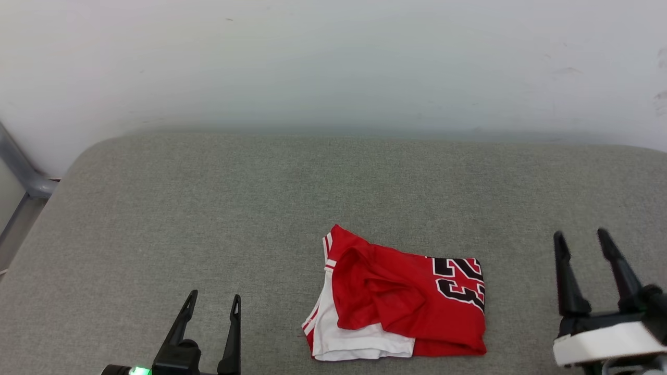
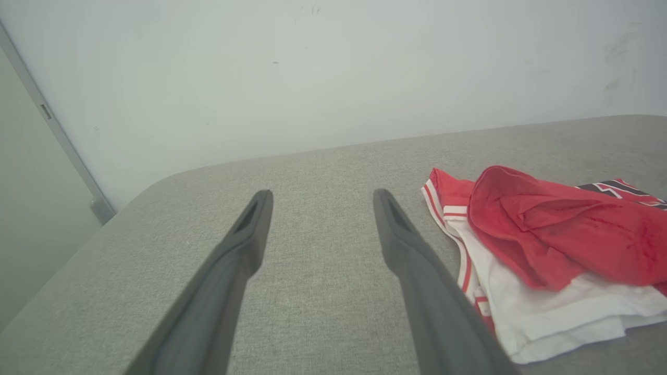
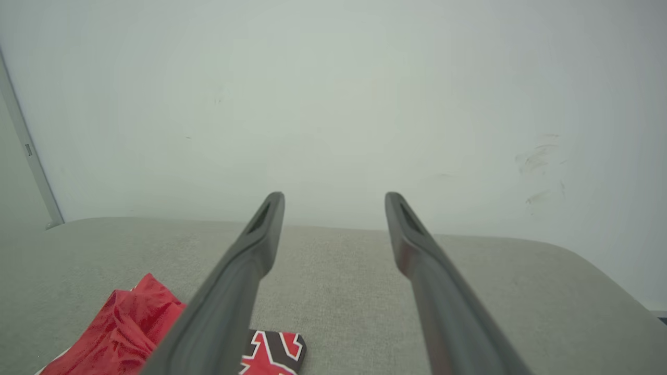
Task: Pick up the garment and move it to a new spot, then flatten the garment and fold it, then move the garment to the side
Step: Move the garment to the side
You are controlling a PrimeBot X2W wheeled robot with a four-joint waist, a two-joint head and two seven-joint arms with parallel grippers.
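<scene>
The garment (image 1: 401,302), a red jersey with white parts, striped trim and a black "23" print, lies bunched and loosely folded on the grey cushioned surface (image 1: 208,208), near its front edge and right of centre. My left gripper (image 1: 214,299) stands open at the lower left, well left of the cloth, with nothing between its fingers. My right gripper (image 1: 581,234) is open too, raised to the right of the cloth. The left wrist view has the garment (image 2: 547,245) to the right of the left gripper (image 2: 320,195). The right wrist view has the garment (image 3: 125,333) at lower left of the right gripper (image 3: 333,197).
A pale wall (image 1: 333,62) rises directly behind the surface's far edge. A grey metal frame (image 1: 21,172) runs down at the far left. The surface has rounded corners, with bare fabric to the left and behind the garment.
</scene>
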